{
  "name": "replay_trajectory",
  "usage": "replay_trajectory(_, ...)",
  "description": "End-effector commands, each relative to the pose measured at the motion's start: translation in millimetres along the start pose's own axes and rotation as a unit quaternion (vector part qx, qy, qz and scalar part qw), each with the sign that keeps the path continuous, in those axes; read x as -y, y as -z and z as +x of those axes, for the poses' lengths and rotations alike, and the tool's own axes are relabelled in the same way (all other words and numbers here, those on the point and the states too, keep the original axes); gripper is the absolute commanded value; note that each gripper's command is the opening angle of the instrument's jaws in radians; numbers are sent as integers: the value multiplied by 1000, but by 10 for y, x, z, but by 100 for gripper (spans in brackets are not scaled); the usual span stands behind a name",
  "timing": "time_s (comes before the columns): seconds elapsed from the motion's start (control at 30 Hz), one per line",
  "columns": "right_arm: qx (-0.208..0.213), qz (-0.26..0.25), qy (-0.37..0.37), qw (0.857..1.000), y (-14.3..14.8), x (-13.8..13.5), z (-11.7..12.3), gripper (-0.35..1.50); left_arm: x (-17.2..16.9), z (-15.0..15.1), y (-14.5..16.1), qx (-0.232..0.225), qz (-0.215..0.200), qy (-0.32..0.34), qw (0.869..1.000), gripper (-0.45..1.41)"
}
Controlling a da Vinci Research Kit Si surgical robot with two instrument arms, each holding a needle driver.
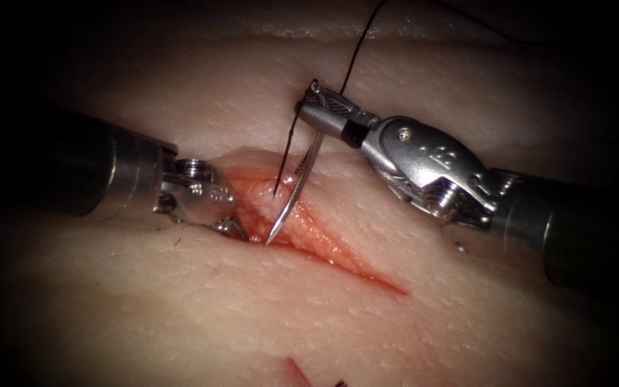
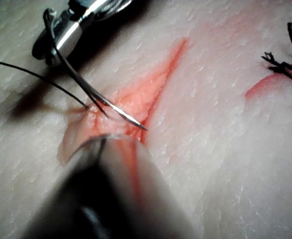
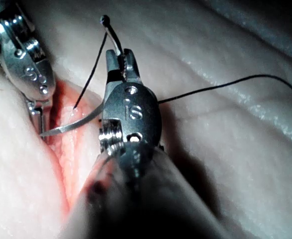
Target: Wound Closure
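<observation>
right end effector (image 1: 322, 100): I see it pinching needle (image 1: 296, 190) near tail
needle tip: in cut (image 1: 302, 226), free
left end effector (image 1: 232, 228): at cut's left lip, can't tell state

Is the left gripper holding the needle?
No, the right gripper holds the needle near its thread end, while the left gripper sits at the cut's left edge beside the needle's tip.

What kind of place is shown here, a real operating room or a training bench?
Probably a training bench: the tissue is a bare slab with a cut. The right hand holds the needle near its thread end, its tip at the cut; the left hand grips the cut's left edge.
</observation>
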Motion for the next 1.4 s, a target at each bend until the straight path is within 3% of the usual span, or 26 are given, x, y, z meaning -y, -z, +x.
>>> replay_trajectory(0.03, -2, -2, 6, 1000, -12, -4, -5, -35, 5, 5, -3, -1, -1, -2, 1000, -45)
replay_trajectory(0.57, 6, -17, 47, 999, -27, 3, -52, -35, -8, -4, 8, 0, 0, -10, 1000, -43)
replay_trajectory(0.93, 0, -20, 32, 999, -28, 9, -49, -35, -22, 9, 36, -37, 28, -7, 999, -45)
replay_trajectory(1.4, -5, -22, -5, 1000, -28, 13, -52, -35, -52, 11, 35, -61, 35, -19, 997, -42)
